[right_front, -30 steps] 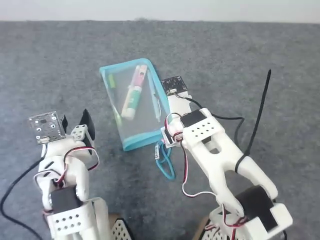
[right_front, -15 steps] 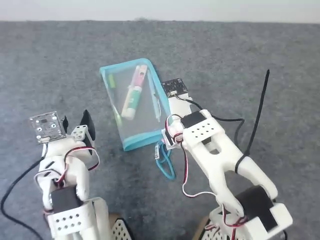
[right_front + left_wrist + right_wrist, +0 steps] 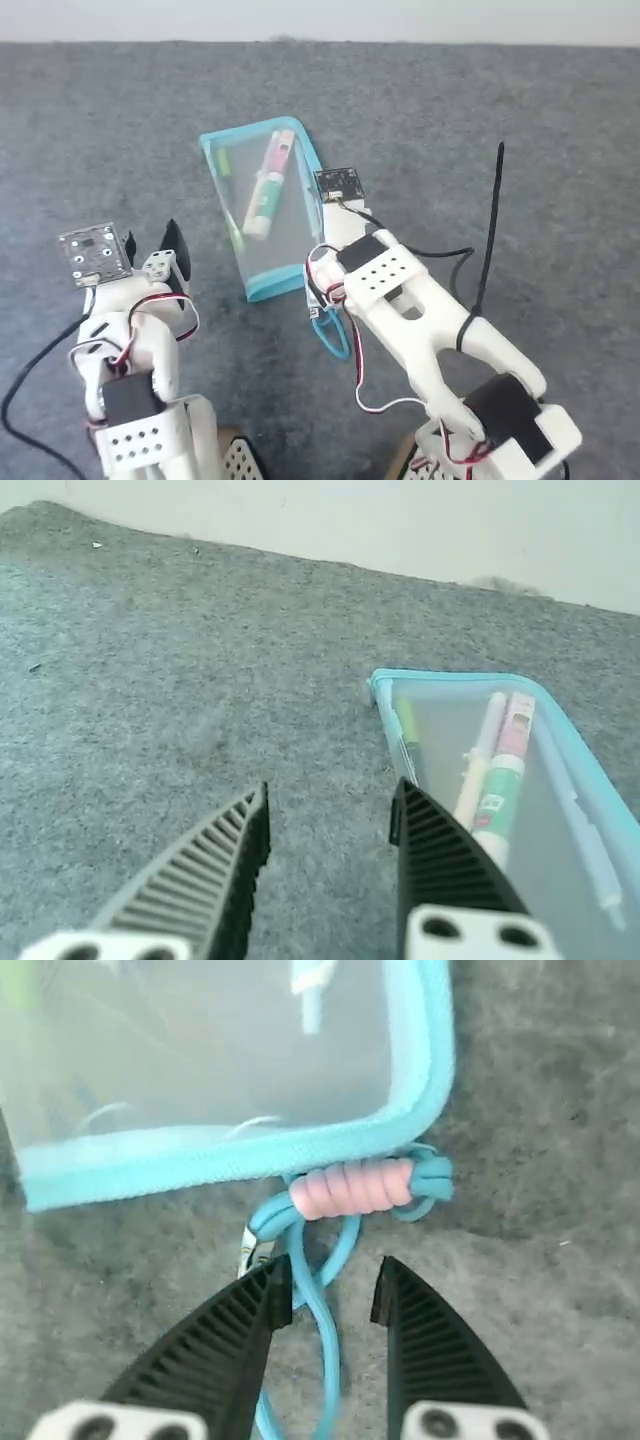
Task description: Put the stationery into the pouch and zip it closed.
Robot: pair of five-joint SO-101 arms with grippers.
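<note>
OK, R tool (image 3: 328, 1285) is part open, jaws either side of the blue cord loop (image 3: 328, 1350) w/o gripping it, just beside the pink bead (image 3: 350, 1188) at the pouch (image 3: 200, 1152) corner. L tool (image 3: 330, 825) is open too and empty, near the pouch's other side. Pouch lies flat on my grey worktop (image 3: 500, 100), pens (image 3: 263, 190) inside.

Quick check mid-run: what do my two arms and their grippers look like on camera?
The left arm and right arm are white plastic with perforated plates and loose red, white and black wires. The left gripper and right gripper have black ribbed, tapered fingers on white mounts.
</note>
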